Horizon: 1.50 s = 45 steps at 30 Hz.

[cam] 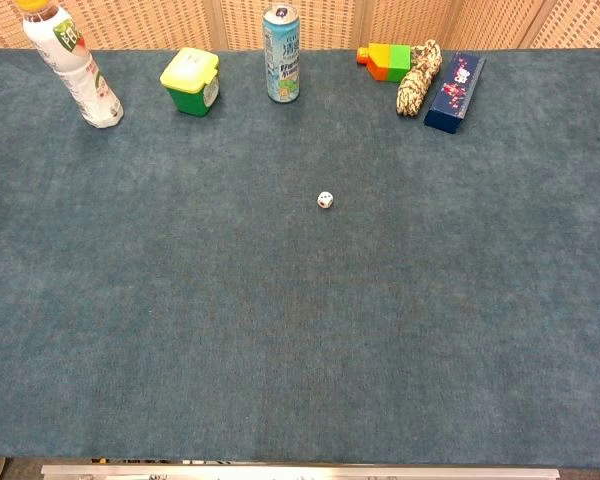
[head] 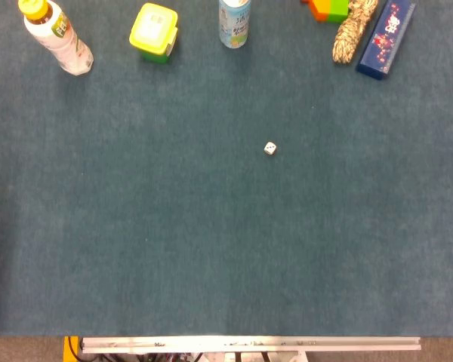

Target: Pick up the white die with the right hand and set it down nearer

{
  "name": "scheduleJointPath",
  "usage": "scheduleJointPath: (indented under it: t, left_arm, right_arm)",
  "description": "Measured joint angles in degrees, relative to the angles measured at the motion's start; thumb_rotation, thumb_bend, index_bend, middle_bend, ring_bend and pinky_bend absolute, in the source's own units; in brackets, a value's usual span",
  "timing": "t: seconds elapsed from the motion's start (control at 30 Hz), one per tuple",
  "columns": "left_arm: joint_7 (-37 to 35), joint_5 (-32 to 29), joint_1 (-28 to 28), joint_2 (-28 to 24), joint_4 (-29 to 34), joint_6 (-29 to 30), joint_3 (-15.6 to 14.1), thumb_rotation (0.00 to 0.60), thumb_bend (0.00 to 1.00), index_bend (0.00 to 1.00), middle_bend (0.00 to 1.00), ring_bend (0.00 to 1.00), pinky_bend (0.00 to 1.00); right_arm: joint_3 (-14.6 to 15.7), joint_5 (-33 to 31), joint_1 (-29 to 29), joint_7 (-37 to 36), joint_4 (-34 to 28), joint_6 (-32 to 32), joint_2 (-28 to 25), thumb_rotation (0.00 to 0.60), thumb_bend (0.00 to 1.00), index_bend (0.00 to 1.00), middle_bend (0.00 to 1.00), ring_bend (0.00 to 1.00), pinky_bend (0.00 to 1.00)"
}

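Observation:
A small white die point(head: 270, 148) with dark pips lies alone on the blue-green table cloth, a little right of the middle; the chest view shows the same die point(cam: 325, 200) near the centre. Nothing touches it. Neither of my hands nor any part of my arms shows in the head view or the chest view.
Along the far edge stand a white bottle with a yellow cap point(cam: 75, 68), a yellow-green lidded tub point(cam: 191, 81), a drink can point(cam: 282, 53), orange and green blocks point(cam: 385, 59), a coil of rope point(cam: 418, 78) and a dark blue box point(cam: 455, 92). The table's metal front rail point(head: 249, 344) runs below.

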<state>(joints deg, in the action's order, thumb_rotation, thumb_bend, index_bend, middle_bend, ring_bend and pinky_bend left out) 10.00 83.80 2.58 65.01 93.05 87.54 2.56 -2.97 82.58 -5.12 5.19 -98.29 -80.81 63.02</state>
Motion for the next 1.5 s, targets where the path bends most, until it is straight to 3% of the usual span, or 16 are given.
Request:
scheduleJointPath:
  t: [0.27, 0.37, 0.47, 0.57, 0.63, 0.73, 0.97, 1.1, 1.3, 1.5]
  left_arm:
    - [0.1, -0.1, -0.1, 0.0, 0.0, 0.0, -0.1, 0.600, 0.20, 0.20, 0.22, 0.26, 0.10]
    - [0.1, 0.0, -0.2, -0.1, 0.0, 0.0, -0.1, 0.600, 0.20, 0.20, 0.23, 0.26, 0.10]
    - [-0.1, 0.2, -0.2, -0.1, 0.1, 0.1, -0.2, 0.600, 0.20, 0.20, 0.23, 0.26, 0.10]
    - [-0.2, 0.4, -0.3, -0.1, 0.1, 0.3, -0.2, 0.600, 0.20, 0.20, 0.23, 0.26, 0.10]
    - [-0.3, 0.5, -0.4, -0.2, 0.0, 0.4, -0.3, 0.600, 0.20, 0.20, 0.23, 0.26, 0.10]
    - [-0.4, 0.3, -0.7, -0.4, -0.1, 0.7, -0.3, 0.600, 0.20, 0.20, 0.23, 0.26, 0.10]
    - [-0.9, 0.8, -1.3, -1.1, 0.2, 1.7, -0.4, 0.600, 0.20, 0.20, 0.23, 0.26, 0.10]
    - [-1.0, 1.1, -1.4, -1.3, 0.7, 1.9, -0.5, 0.600, 0.20, 0.20, 0.23, 0.26, 0.10]
    - [-1.0, 1.9, -1.6, -1.6, 1.3, 2.3, -0.6, 0.600, 0.20, 0.20, 0.23, 0.26, 0.10]
    - [-0.7, 2.1, -1.5, -1.6, 1.6, 2.1, -0.7, 0.600, 0.20, 0.20, 0.23, 0.26, 0.10]
  right_arm:
    - [-0.4, 1.2, -1.2, 0.3, -0.1, 0.6, 0.1, 0.600, 0.47, 0.26, 0.36, 0.34, 0.48]
    - [-1.0, 2.2, -2.5, 0.9, -0.7, 1.1, -0.1, 0.600, 0.47, 0.26, 0.39, 0.40, 0.48]
    - [-2.0, 3.2, -4.3, 2.1, -1.6, 1.9, 0.0, 0.600, 0.48, 0.26, 0.45, 0.50, 0.57]
    - [-3.0, 3.7, -6.6, 4.5, -2.8, 3.8, 0.1, 0.600, 0.63, 0.27, 0.54, 0.62, 0.72]
    - [-3.5, 3.5, -8.1, 6.3, -3.7, 5.8, 0.2, 0.600, 0.81, 0.29, 0.64, 0.72, 0.82]
    - [-4.5, 2.3, -11.3, 8.9, -5.5, 10.5, 0.3, 0.600, 0.98, 0.31, 0.74, 0.80, 0.87]
    - [-7.4, -4.5, -22.3, 14.7, -6.8, 24.5, 3.2, 0.600, 1.00, 0.31, 0.89, 0.98, 0.99]
    - [-9.0, -10.3, -28.4, 17.0, -5.7, 30.8, 6.7, 0.600, 1.00, 0.31, 0.99, 1.00, 1.00]
    - [-10.6, -19.7, -36.6, 19.9, -1.8, 37.2, 11.8, 0.586, 1.00, 0.31, 1.00, 1.00, 1.00]
    - [-10.2, -28.4, -42.8, 23.6, 1.3, 40.4, 15.3, 0.559, 1.00, 0.31, 1.00, 1.00, 1.00]
